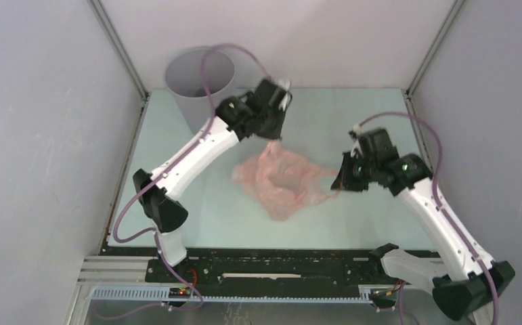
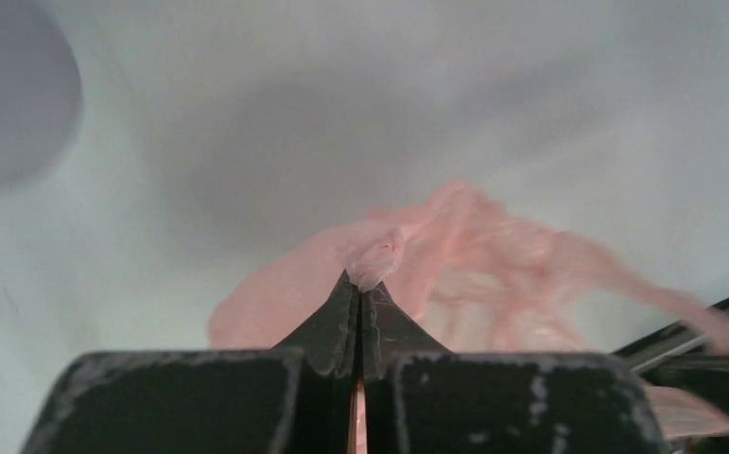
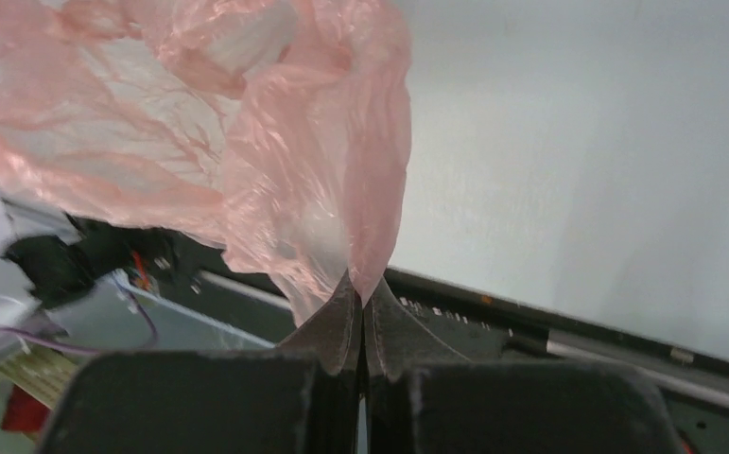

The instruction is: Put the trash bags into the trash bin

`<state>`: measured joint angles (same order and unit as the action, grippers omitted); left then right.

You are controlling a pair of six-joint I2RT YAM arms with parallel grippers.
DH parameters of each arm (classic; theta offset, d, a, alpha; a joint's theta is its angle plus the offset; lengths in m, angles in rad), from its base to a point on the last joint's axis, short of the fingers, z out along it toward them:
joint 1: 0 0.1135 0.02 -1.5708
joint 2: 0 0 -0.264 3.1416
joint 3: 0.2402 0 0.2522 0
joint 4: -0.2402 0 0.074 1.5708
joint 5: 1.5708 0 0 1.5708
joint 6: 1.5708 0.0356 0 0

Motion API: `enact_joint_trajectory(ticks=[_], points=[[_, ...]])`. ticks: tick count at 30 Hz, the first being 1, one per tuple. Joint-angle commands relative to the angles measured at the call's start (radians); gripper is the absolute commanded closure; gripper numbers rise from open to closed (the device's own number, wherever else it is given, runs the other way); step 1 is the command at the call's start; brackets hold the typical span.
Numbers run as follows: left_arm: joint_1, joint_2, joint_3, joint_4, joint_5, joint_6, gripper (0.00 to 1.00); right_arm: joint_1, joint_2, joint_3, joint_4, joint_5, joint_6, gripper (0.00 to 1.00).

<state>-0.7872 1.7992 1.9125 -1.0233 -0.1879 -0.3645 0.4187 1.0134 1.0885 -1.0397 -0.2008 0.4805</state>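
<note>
The pale-pink translucent trash bag (image 1: 281, 179) hangs stretched between my two grippers above the middle of the table. My left gripper (image 1: 271, 139) is shut on the bag's upper left part; the pinched film shows at the fingertips in the left wrist view (image 2: 376, 253). My right gripper (image 1: 339, 184) is shut on the bag's right end, and the film fans out from the fingertips in the right wrist view (image 3: 322, 161). The grey trash bin (image 1: 200, 84) stands upright at the back left corner, open and apart from the bag. It shows blurred in the left wrist view (image 2: 10, 95).
Grey enclosure walls stand on the left, right and back. Metal frame posts (image 1: 119, 47) rise at the back corners. A black rail (image 1: 278, 264) with wiring runs along the table's near edge. The pale-green tabletop (image 1: 353, 122) lies under the bag.
</note>
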Motion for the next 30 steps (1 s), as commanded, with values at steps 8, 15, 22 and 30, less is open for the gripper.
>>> enact_joint_trajectory(ticks=[8, 15, 22, 30], points=[[-0.008, -0.457, 0.052, 0.523, -0.05, -0.024, 1.0, 0.025, 0.025, 0.729, 0.013, 0.133, -0.108, 1.0], [0.087, -0.549, -0.667, 0.448, 0.038, -0.293, 1.0, 0.015, -0.15, -0.094, 0.273, 0.14, 0.053, 1.0], [-0.004, -0.622, -1.012, 0.543, 0.157, -0.366, 1.0, 0.109, -0.119, -0.346, 0.268, -0.002, 0.078, 1.0], [0.078, -0.324, -0.105, 0.235, 0.138, -0.115, 1.0, -0.084, 0.071, 0.326, 0.078, 0.024, -0.098, 1.0]])
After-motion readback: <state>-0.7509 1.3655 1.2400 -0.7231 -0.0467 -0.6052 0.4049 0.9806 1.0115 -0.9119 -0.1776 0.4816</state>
